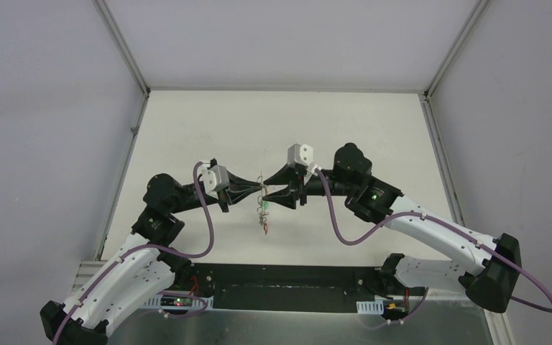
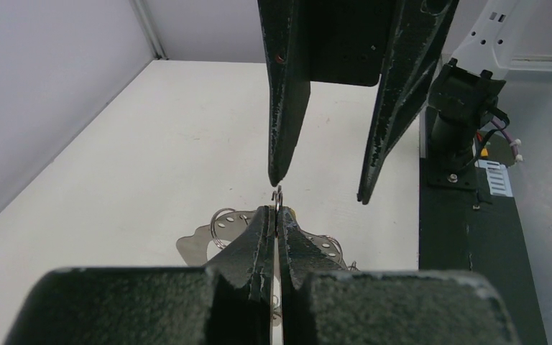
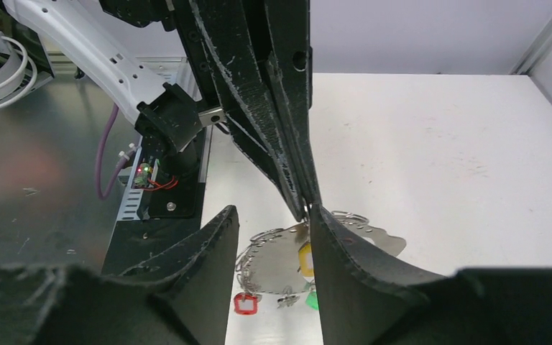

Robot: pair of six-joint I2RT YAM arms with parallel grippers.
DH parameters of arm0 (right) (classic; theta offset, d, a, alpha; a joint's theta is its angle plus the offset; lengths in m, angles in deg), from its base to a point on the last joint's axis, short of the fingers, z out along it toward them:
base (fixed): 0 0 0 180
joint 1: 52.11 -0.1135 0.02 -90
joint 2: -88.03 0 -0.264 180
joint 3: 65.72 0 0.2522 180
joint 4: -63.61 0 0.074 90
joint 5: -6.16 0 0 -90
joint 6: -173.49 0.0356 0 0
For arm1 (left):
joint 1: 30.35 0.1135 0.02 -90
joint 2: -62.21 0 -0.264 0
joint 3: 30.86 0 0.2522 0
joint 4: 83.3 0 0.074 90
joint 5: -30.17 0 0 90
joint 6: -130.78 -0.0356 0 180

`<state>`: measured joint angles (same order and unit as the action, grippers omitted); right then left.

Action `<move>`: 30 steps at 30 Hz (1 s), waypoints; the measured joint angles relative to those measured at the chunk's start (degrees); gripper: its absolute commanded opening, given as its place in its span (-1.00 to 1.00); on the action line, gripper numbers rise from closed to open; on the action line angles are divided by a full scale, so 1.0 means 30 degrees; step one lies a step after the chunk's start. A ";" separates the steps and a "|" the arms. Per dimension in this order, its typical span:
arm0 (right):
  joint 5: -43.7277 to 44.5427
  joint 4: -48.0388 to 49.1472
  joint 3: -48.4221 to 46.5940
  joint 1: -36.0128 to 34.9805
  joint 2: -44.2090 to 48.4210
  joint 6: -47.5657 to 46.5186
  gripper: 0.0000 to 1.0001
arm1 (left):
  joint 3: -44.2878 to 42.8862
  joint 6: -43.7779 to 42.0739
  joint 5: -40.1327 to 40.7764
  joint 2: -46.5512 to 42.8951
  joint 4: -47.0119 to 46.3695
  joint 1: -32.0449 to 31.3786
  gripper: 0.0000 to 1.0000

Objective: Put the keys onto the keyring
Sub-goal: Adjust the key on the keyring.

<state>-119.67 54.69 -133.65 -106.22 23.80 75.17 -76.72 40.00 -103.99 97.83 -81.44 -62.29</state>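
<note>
My left gripper [image 1: 257, 191] [image 2: 278, 210] is shut on a thin wire ring [image 2: 279, 195] that sticks up between its tips. Beneath it, in the air, hangs the keyring [image 3: 273, 262] [image 2: 194, 248], a wide silvery piece with small holes and rings along its rim. Keys dangle from it with a yellow tag [image 3: 305, 259], a red tag [image 3: 246, 303] and a green tag [image 3: 311, 298]; in the top view they are a small bundle [image 1: 264, 215]. My right gripper [image 1: 270, 194] [image 3: 272, 210] [image 2: 319, 188] faces the left one, open, one fingertip [image 2: 277, 178] just above the ring.
The white table [image 1: 280, 129] spreads below and beyond both grippers, walled by grey panels on either side. A black base strip [image 1: 287, 287] and a metal shelf [image 3: 36, 187] lie along the near edge by the arm mounts.
</note>
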 measured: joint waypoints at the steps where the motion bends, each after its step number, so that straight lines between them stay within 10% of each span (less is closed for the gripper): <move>1: 0.0160 0.0007 0.0044 0.0000 0.0095 -0.0087 -0.13 | 0.0000 0.0007 -0.0087 0.0000 0.0015 -0.0007 -1.00; 8: 0.0838 0.0015 0.0313 0.0007 0.0634 -0.0474 0.05 | 0.0000 0.0007 -0.0415 0.0000 0.0036 -0.0007 -1.00; 14: 0.0925 -0.0015 0.0372 0.0007 0.0532 -0.0787 -0.37 | 0.0000 0.0007 -0.0452 -0.0066 0.0073 -0.0007 -1.00; 30: 0.0794 -0.0036 0.0372 0.0007 -0.0488 -0.0903 -0.54 | 0.0000 0.0007 -0.0488 -0.0248 0.0102 -0.0007 -1.00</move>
<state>-117.29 54.58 -132.54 -106.19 22.34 72.46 -76.72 40.02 -105.45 97.08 -81.13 -62.31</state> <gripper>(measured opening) 0.309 0.011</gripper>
